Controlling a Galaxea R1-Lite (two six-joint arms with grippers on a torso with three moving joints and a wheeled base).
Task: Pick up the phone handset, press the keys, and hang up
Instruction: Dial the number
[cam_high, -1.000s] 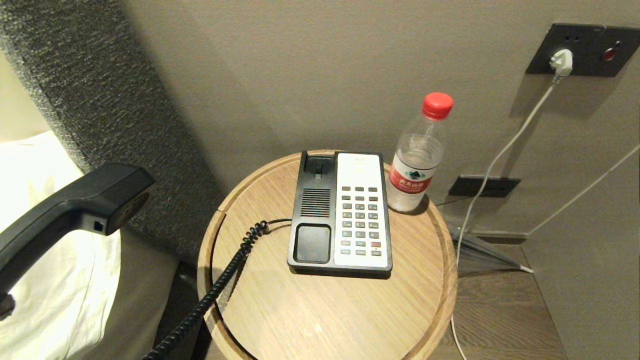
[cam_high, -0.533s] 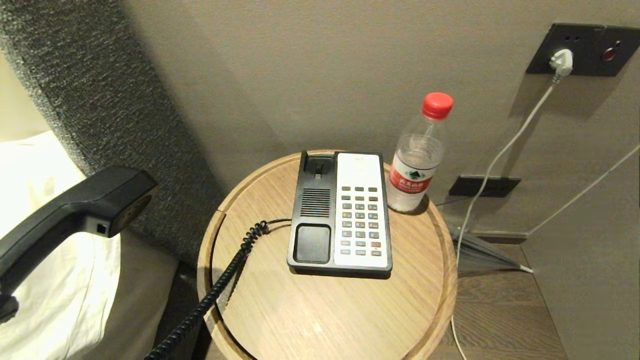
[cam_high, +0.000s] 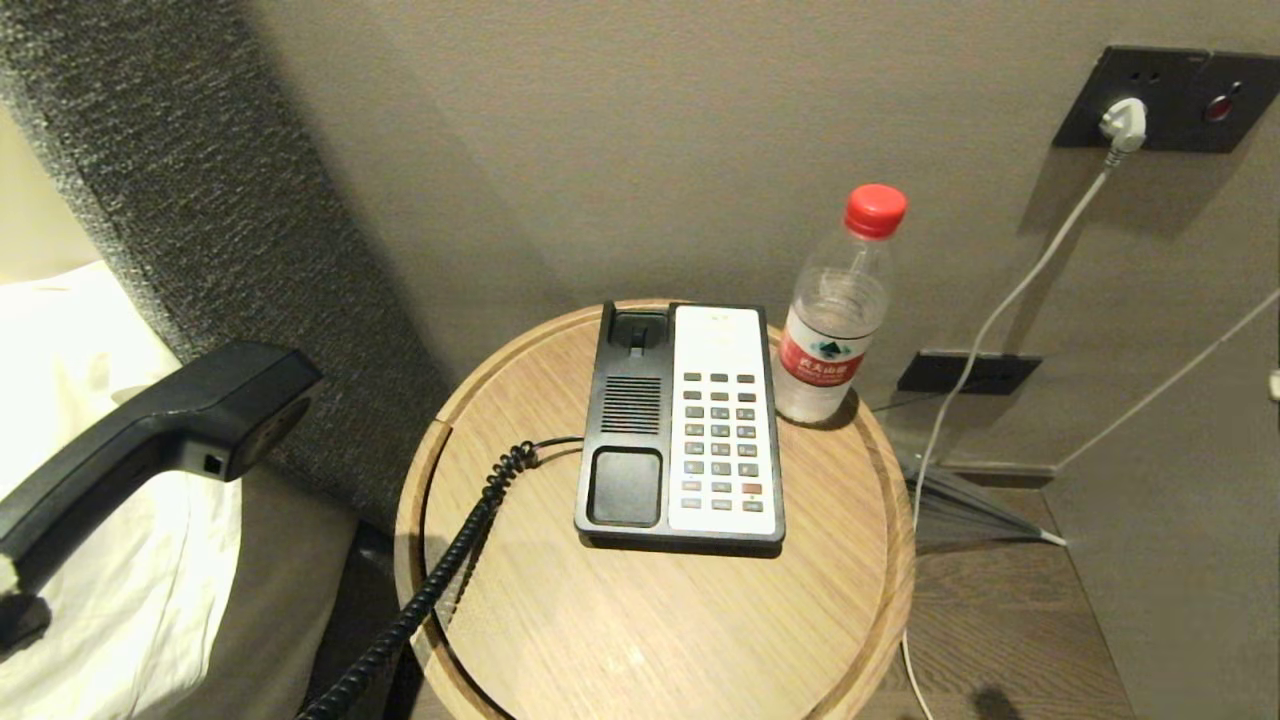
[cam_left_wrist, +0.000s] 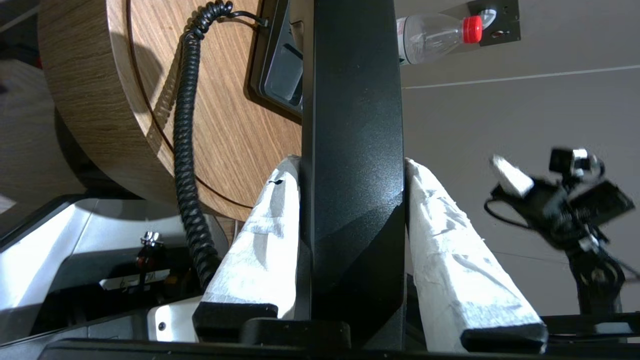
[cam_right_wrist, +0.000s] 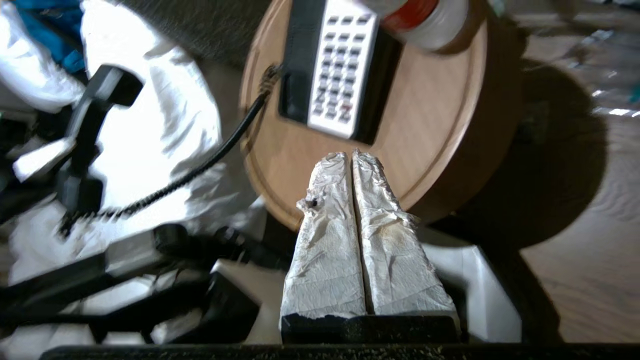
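my right gripper (cam_right_wrist: 352, 156) fingers pressed together, hanging off table (cam_right_wrist: 450, 130) edge, phone keypad (cam_right_wrist: 340, 70) just ahead

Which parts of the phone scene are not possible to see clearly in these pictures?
- Phone handset: its lower end is cut off by the head view's edge; in the left wrist view the left gripper covers its sides.
- Key labels on the phone base: too small in the head view, blurred in the right wrist view.
- Water bottle label text: too small.
- Right gripper: outside the head view.
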